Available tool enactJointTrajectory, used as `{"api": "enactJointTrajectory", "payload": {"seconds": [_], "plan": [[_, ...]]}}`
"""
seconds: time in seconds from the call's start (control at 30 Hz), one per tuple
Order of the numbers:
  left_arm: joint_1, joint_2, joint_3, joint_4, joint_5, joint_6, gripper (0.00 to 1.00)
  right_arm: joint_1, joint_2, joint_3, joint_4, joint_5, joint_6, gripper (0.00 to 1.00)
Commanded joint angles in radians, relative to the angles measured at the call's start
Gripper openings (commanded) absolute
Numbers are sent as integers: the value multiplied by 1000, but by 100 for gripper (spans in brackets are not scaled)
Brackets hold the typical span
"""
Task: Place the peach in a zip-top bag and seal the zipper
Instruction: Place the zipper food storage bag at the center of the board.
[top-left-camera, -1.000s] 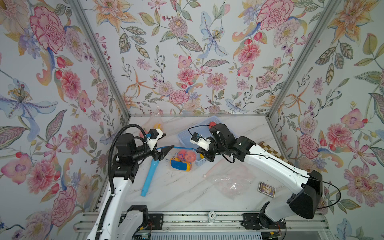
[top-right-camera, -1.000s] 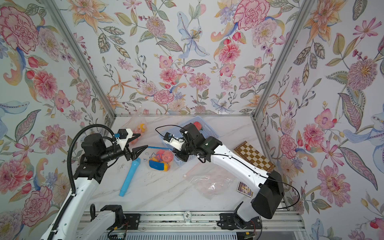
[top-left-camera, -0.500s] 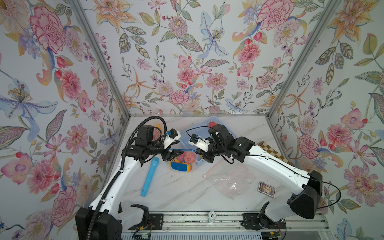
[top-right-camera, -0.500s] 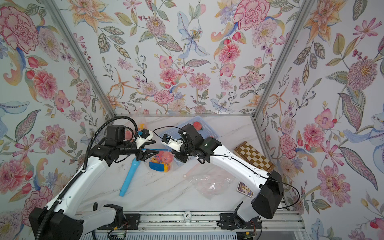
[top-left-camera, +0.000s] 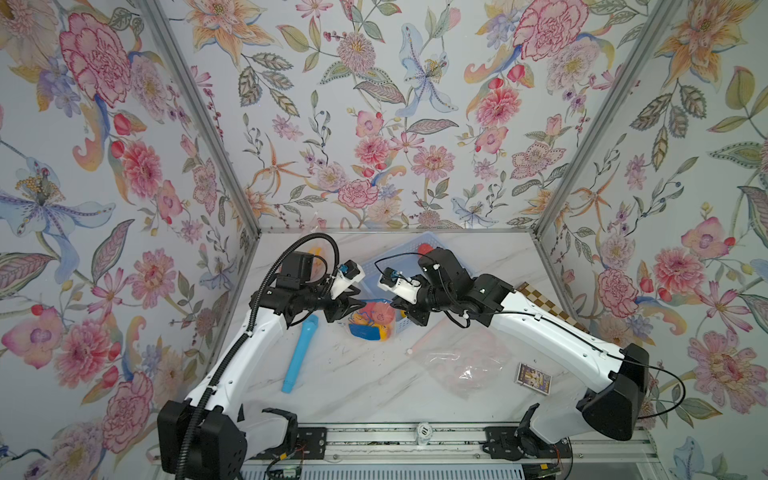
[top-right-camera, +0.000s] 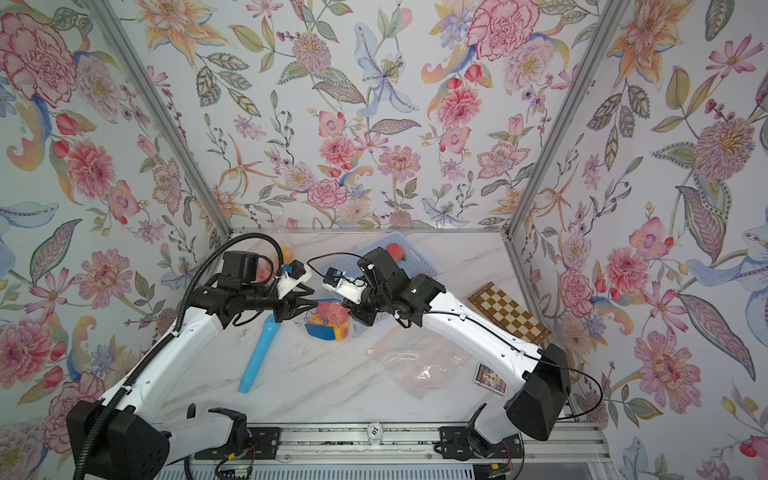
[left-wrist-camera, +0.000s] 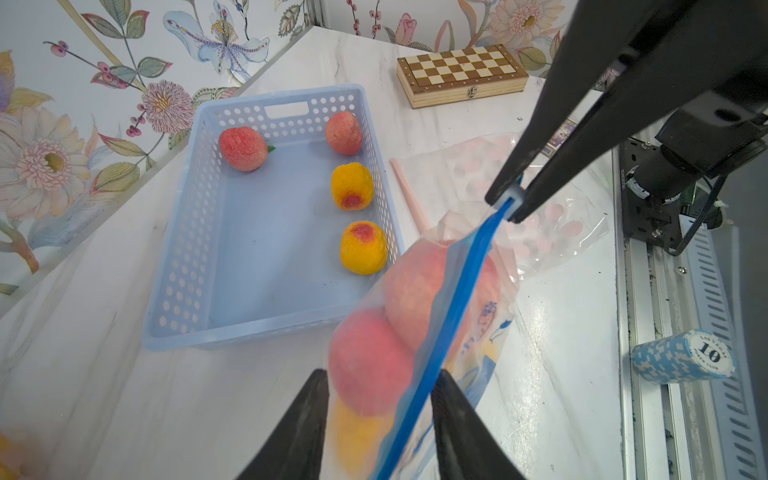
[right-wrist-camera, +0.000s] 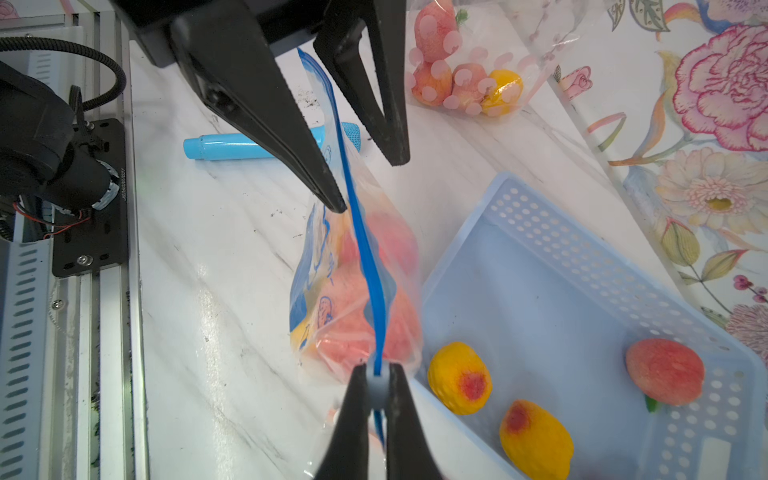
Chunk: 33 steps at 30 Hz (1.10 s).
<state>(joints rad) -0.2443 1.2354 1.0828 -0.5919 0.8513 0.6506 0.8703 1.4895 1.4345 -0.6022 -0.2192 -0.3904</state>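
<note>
Right gripper (right-wrist-camera: 377, 376): clamped on small grey zipper slider (right-wrist-camera: 376, 390), lower centre of frame. Left gripper (left-wrist-camera: 380, 376): jaws apart, straddling blue zipper strip (left-wrist-camera: 451, 320) of clear zip-top plastic bag (left-wrist-camera: 486, 316). Round pink peach (left-wrist-camera: 419, 282) inside bag, centre of frame. Step: sealing. Next, likely: left pinches bag end, right lets go of slider. Second ago: left gripper clear of bag, jaws wider; right unchanged.

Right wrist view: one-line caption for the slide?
Right gripper pinches the zipper slider of the peach-filled zip-top bag while the open left gripper straddles the blue zipper track at its far end.
</note>
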Motion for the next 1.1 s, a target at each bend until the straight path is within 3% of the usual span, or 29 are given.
{"api": "enactJointTrajectory", "payload": {"seconds": [0.0,0.07,0.13,0.2,0.27,0.53,0.57,0.7,0.87,1.07], "plan": [[-12,11,19,-31,-16,6,43,4,-27,19,8,-14,-16,0],[-15,15,25,-40,-11,10,32,3,-26,18,8,-15,-16,0],[-15,14,24,-30,-13,3,11,1,-26,16,10,-15,-14,0],[-14,6,20,-14,-28,-11,0,0,-26,17,12,-12,-6,0],[-15,-11,15,15,-63,-43,0,-4,-30,17,13,-11,7,0],[-10,-129,-32,162,-282,-215,0,-25,-123,-57,118,71,68,41],[-9,-136,-33,173,-310,-234,0,-27,-143,-78,151,89,76,48],[-2,-155,-10,205,-446,-313,0,-38,-276,-226,372,196,130,97],[36,-128,34,257,-648,-464,0,-62,-402,-368,598,354,223,99],[94,-24,102,301,-717,-561,0,-176,-374,-314,508,428,388,99]]}}
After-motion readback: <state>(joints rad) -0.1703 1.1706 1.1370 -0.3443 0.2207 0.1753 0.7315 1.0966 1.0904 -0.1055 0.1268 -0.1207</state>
